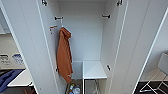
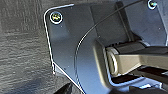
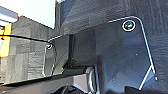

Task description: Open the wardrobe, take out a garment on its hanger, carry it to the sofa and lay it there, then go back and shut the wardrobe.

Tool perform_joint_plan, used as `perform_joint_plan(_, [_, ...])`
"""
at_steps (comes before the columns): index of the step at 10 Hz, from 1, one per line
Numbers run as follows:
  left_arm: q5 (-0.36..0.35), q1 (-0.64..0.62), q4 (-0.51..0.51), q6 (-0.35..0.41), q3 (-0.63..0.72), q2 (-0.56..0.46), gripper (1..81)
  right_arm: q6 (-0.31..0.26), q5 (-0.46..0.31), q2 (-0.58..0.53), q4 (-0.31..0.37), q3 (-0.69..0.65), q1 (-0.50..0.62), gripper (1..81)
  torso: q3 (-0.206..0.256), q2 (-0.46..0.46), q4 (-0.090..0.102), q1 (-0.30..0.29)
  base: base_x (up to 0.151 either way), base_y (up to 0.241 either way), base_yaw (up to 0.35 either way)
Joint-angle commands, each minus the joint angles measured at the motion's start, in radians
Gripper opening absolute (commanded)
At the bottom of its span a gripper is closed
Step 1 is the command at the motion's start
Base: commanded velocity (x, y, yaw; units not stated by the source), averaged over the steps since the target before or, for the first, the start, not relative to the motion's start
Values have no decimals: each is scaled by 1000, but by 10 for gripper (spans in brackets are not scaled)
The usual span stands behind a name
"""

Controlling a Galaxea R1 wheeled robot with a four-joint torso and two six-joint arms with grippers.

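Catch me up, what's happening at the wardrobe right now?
The robot is facing the wardrobe, and both doors stand open. Inside, a long orange hooded garment hangs on the left from a white hanger; no black top can be seen on the rail. A white shelf sits lower down, with a few bottles to the left of it, beneath the garment. Nothing is being handled in the head view. Both wrist views look down at dark floor.

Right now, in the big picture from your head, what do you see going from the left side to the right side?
Blue sofa → white table → left wardrobe door → orange hooded garment on its hanger → white shelf inside the wardrobe → right wardrobe door → white chair.
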Motion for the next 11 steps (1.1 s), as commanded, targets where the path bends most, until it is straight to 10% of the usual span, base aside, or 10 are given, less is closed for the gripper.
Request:
perform_joint_plan(1, [44, -99, -154, 47, 217, -202, 811, 31, -18, -184, 13, 161, 88, 811, 0, 0, 0, 0, 0, 0, 0])
perform_joint_plan(11, [-49, -313, -82, 81, 965, -799, 811, 171, 71, -604, 6, 446, 308, 811, 0, 0, 0, 0, 0, 0, 0])
